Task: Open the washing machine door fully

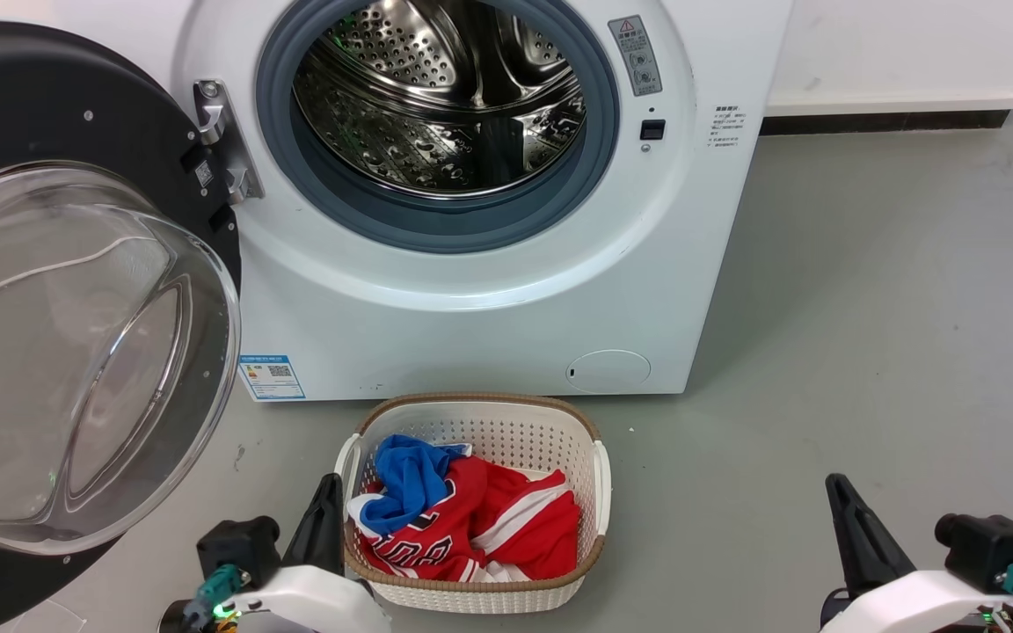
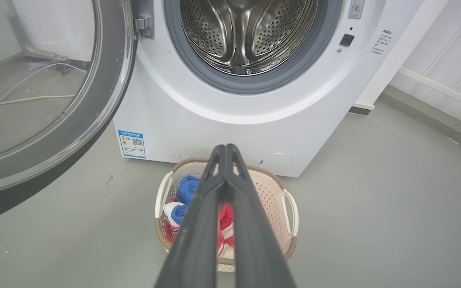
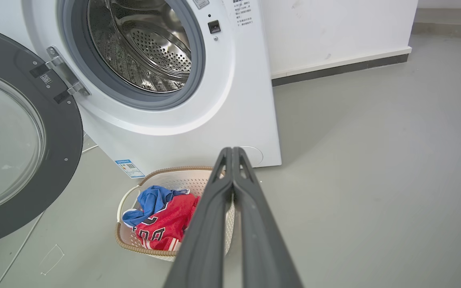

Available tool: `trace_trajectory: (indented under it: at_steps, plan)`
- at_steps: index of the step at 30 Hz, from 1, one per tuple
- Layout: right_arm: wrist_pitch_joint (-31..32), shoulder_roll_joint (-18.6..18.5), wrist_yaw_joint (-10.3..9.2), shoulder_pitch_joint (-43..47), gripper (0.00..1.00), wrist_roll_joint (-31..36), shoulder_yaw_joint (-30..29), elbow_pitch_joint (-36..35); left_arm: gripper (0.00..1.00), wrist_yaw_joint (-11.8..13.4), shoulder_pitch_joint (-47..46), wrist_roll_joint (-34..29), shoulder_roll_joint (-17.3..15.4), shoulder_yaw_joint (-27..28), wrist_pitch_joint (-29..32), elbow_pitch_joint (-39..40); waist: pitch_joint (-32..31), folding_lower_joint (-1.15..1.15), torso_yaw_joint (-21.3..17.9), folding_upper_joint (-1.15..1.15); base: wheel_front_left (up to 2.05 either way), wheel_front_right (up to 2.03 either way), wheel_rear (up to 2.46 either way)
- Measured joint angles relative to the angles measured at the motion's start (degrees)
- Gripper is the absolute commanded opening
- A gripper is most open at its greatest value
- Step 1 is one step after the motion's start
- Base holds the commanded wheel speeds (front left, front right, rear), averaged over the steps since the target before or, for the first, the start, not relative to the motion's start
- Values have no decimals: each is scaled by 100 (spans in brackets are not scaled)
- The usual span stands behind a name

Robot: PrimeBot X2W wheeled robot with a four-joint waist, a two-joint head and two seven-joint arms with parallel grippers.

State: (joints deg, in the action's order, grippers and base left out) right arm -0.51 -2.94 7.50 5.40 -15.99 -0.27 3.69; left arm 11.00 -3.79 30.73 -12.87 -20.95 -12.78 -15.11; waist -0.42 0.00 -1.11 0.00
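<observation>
The white washing machine (image 1: 489, 308) (image 2: 230, 128) (image 3: 198, 120) stands ahead with its steel drum exposed. Its big black washing machine door (image 1: 40, 114) (image 2: 106, 96) (image 3: 60, 132), with a clear bulging glass bowl, is swung out wide to the left on its metal hinge (image 1: 225, 141). My left gripper (image 1: 328, 483) (image 2: 226, 147) is shut and holds nothing, low beside the basket, apart from the door. At the lower right my right gripper (image 1: 836, 483) (image 3: 231, 150) is also shut and empty, over bare floor.
A white laundry basket (image 1: 577, 448) (image 2: 274, 192) (image 3: 162, 176) with red and blue clothes sits on the grey floor in front of the machine. Cables lie on the floor behind the door (image 2: 10, 100). A white wall (image 1: 893, 53) runs to the right.
</observation>
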Motion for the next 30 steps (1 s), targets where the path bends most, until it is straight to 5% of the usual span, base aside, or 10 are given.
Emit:
trace_trajectory:
  at_steps: [30]
  plan:
    - [158,-62,-1,-419,0,-2897,-113,376,0,-670,-32,2309,321,960,659,14,15,0,28,0,0,0,0]
